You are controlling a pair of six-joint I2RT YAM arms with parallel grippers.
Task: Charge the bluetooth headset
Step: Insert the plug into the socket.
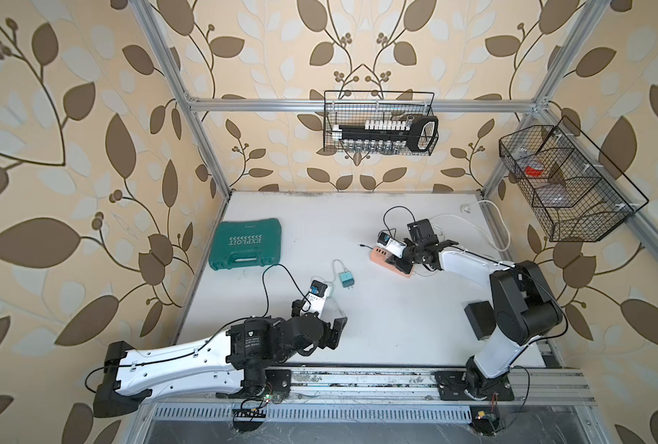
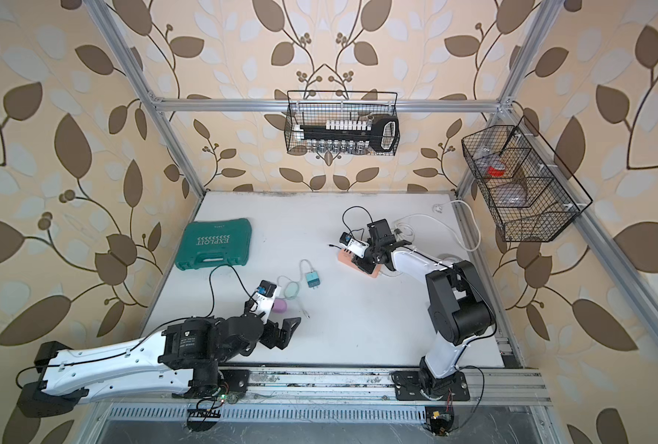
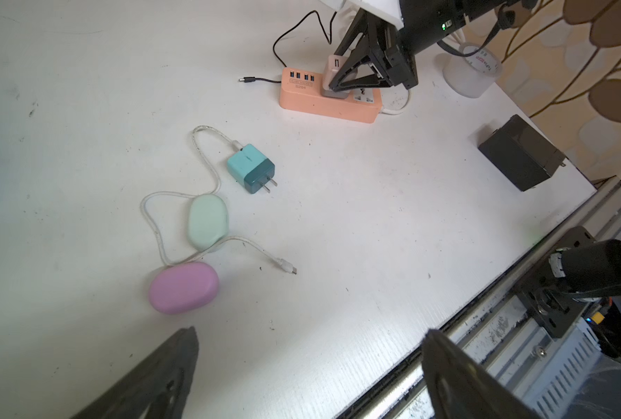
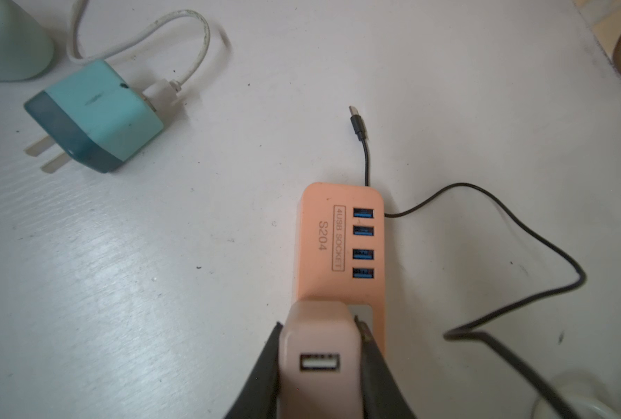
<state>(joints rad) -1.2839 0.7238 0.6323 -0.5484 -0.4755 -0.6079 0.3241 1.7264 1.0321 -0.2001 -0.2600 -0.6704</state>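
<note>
A pink headset case [image 3: 182,286] and a mint one [image 3: 207,221] lie near the table's front. A white cable with a free plug [image 3: 288,267] loops round them from a teal charger [image 3: 251,168], which lies unplugged. My left gripper [image 3: 310,330] hangs open and empty just in front of the pink case [image 2: 281,306]. My right gripper [image 4: 319,324] is shut on a pale pink USB adapter [image 4: 319,348], which stands in a socket of the orange power strip [image 4: 323,235]. A loose black cable plug [image 4: 358,123] lies past the strip's end.
A green tool case [image 1: 244,244] lies at the left. A black box [image 3: 519,156] sits near the right arm's base and a translucent roll [image 3: 470,78] stands to the right of the strip. The strip's white cord [image 1: 500,226] runs along the right edge. Two wire baskets [image 1: 379,123] hang on the walls.
</note>
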